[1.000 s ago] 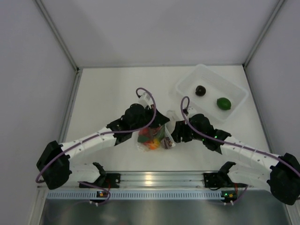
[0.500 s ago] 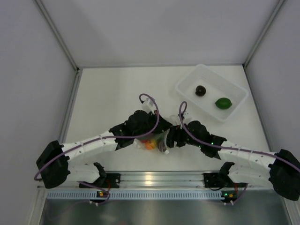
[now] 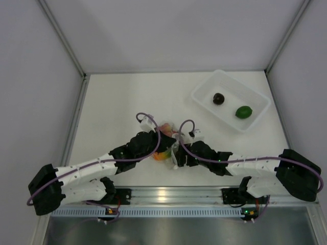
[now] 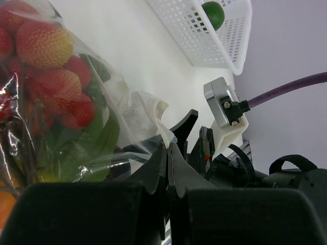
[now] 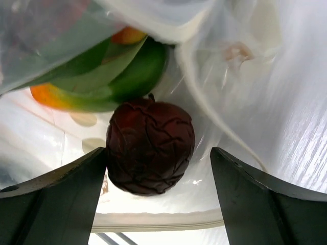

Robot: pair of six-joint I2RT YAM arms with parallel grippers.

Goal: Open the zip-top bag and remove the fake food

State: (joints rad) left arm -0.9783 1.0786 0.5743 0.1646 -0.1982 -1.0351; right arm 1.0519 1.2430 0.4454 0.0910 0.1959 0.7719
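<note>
The clear zip-top bag [image 3: 171, 148] lies between my two grippers and holds the fake food: red clustered pieces with green leaves [image 4: 51, 76], a green piece [image 5: 120, 71], an orange-yellow piece [image 5: 51, 94] and a dark maroon wrinkled ball [image 5: 150, 153]. My left gripper [image 4: 168, 148], also in the top view [image 3: 164, 144], is shut on a fold of the bag's plastic edge [image 4: 148, 109]. My right gripper [image 5: 158, 176], also in the top view [image 3: 179, 153], is open inside the bag's mouth. The maroon ball sits between its fingers, against the left finger [image 5: 56, 199] and apart from the right one.
A rigid translucent tub [image 3: 255, 97] stands at the back right with a dark round piece [image 3: 218, 98] and a green lime [image 3: 243, 112] in it. It shows in the left wrist view [image 4: 204, 35] too. Walls close in the table's left, right and far sides.
Both grippers have come lower and nearer to the front edge, with the bag between them. The right gripper has moved left into the bag's mouth.
</note>
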